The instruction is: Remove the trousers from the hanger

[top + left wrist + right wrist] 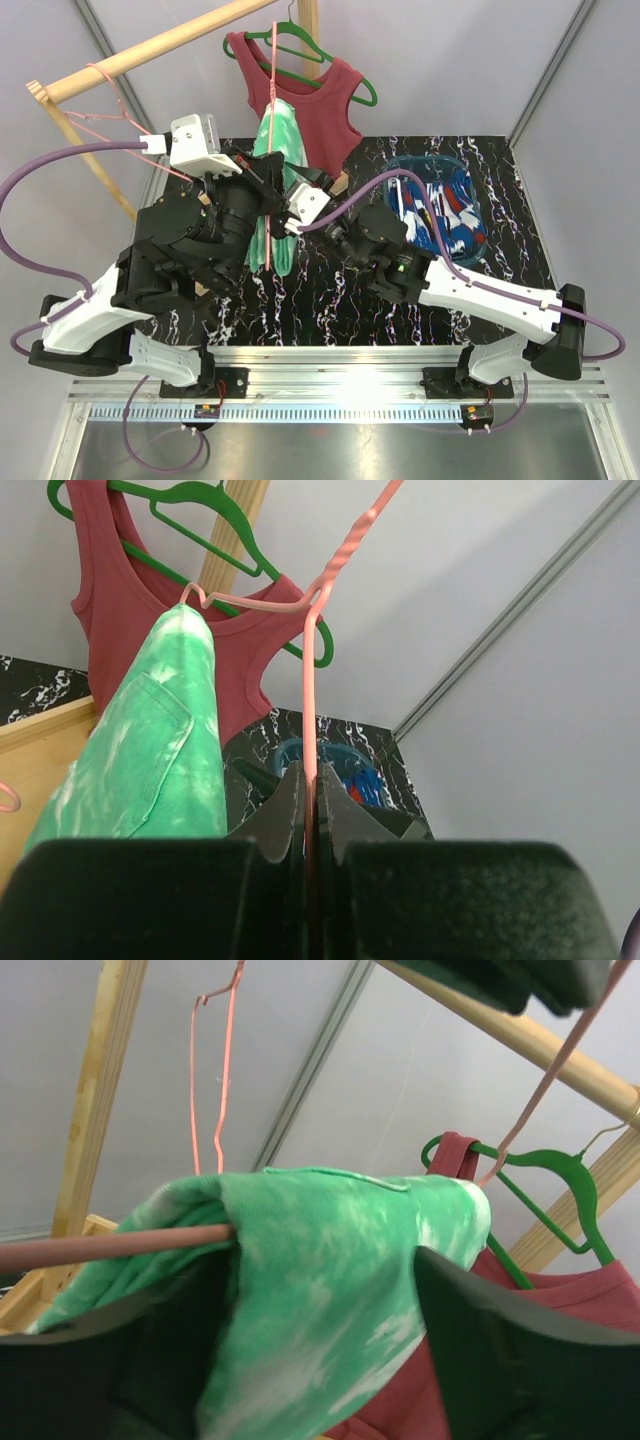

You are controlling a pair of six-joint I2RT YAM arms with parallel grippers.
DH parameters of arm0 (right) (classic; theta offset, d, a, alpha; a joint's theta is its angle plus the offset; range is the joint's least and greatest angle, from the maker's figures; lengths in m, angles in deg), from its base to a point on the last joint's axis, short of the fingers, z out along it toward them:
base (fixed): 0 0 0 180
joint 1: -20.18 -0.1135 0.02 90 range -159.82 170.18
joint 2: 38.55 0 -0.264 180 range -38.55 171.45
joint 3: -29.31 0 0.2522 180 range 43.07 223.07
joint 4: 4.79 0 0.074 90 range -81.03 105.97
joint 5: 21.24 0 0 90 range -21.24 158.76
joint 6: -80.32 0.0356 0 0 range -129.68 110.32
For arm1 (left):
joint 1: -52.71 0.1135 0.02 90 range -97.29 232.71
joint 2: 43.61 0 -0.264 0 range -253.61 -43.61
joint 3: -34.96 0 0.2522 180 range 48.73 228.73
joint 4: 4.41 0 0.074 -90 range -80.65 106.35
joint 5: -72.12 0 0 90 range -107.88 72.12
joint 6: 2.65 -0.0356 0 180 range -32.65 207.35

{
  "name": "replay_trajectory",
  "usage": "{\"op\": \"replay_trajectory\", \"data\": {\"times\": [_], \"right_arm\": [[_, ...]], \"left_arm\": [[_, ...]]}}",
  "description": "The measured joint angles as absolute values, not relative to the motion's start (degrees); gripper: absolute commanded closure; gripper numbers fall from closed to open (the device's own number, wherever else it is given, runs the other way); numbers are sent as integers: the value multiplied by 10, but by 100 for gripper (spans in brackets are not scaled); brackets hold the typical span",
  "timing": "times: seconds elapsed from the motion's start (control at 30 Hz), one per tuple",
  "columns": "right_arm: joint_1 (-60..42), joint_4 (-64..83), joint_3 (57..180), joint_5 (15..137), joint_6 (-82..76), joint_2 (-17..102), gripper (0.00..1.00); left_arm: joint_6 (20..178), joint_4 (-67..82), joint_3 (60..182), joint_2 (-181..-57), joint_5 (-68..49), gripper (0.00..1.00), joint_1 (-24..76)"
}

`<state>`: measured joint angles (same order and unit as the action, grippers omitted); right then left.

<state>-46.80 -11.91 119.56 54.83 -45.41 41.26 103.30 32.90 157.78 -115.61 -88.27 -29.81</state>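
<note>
The green-and-white tie-dye trousers [276, 140] hang folded over the bar of a pink hanger [272, 90]. My left gripper [262, 178] is shut on the hanger's wire; in the left wrist view the jaws [311, 785] pinch the pink hanger [309, 700] beside the trousers [160, 750]. My right gripper [300, 197] is open, its fingers [500, 1360] on either side of the draped trousers [330, 1280] next to the hanger bar [110, 1245]. The blue patterned trousers [450, 215] lie in a blue basket [398, 165] at the right.
A dark red tank top [330, 100] hangs on a green hanger [300, 40] just behind the trousers. A wooden rail [150, 50] crosses the back left with another pink hanger [105, 95] on it. The mat is black marble [330, 300].
</note>
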Motion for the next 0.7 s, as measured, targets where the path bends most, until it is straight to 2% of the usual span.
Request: {"op": "replay_trajectory", "data": {"times": [0.23, 0.27, 0.33, 0.37, 0.43, 0.53, 0.57, 0.7], "right_arm": [[-468, -110, 1200, 556, -479, 413, 28], [-468, -109, 1200, 559, -481, 413, 25], [-468, -105, 1200, 560, -484, 413, 8], [-467, -102, 1200, 560, -486, 413, 4], [-465, -97, 1200, 560, -492, 413, 6], [-465, -83, 1203, 560, -497, 413, 30], [-465, -82, 1204, 560, -499, 413, 43], [-465, -76, 1204, 560, -502, 413, 63]], "left_arm": [[1040, 341, 1577, -1154, -879, 100, -298], [1041, 343, 1576, -1154, -879, 100, -297], [1045, 350, 1576, -1153, -879, 100, -294], [1047, 355, 1576, -1153, -878, 100, -292], [1054, 365, 1576, -1153, -878, 100, -286], [1067, 381, 1576, -1152, -875, 100, -276], [1070, 384, 1576, -1152, -873, 100, -274], [1087, 397, 1576, -1152, -858, 100, -259]]}}
